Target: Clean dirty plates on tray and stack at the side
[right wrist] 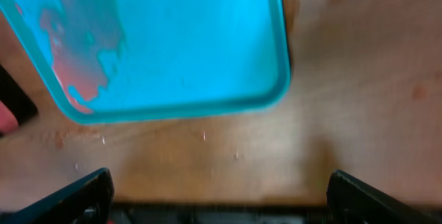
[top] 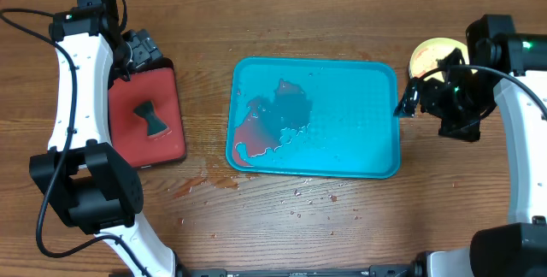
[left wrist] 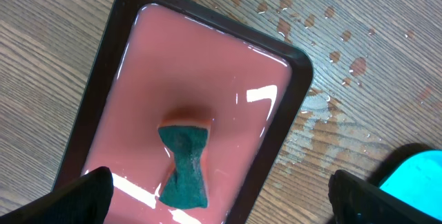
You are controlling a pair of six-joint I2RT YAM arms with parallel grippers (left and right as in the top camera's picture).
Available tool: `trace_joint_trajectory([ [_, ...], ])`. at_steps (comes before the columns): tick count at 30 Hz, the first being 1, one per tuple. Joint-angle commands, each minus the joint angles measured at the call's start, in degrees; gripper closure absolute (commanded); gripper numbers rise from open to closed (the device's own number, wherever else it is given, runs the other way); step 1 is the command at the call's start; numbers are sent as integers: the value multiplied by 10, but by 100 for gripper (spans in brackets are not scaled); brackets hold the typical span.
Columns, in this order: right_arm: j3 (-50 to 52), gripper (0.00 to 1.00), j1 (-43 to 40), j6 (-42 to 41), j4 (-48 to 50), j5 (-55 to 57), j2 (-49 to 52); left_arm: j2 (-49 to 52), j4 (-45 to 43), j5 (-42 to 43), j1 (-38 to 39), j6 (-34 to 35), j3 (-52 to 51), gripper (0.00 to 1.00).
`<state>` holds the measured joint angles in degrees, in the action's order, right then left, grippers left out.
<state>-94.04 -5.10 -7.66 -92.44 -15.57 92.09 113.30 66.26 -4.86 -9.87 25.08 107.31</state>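
Now: yellow-rimmed plate (top: 430,55) lay on the table (top: 342,226) off the far right corner of the tray (top: 359,140), partly under the right arm (top: 521,97). Left gripper (left wrist: 221,196) above the sponge (left wrist: 185,165) and right gripper (right wrist: 217,196) both gaped, holding nothing.

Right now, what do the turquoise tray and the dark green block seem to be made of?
Turquoise tray: likely plastic, glossy, with a smooth moulded rim. Dark green block: probably a sponge, matte fibrous scouring face over an orange layer.
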Motion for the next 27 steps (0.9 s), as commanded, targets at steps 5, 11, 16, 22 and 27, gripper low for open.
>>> trace_joint_trajectory([
  [5,47,0,2,21,121,4,-135,-9,1,4,-2,-3,7,0],
  [11,204,0,2,21,274,-7,-292,-9,1,4,-2,-2,7,0],
  [16,348,0,2,21,412,-13,-412,-9,1,4,-2,-3,7,0],
  [22,485,0,2,22,510,-32,-534,-9,1,4,-2,-3,7,0],
  [27,550,0,2,32,560,-64,-566,-9,1,4,-2,-3,7,0],
])
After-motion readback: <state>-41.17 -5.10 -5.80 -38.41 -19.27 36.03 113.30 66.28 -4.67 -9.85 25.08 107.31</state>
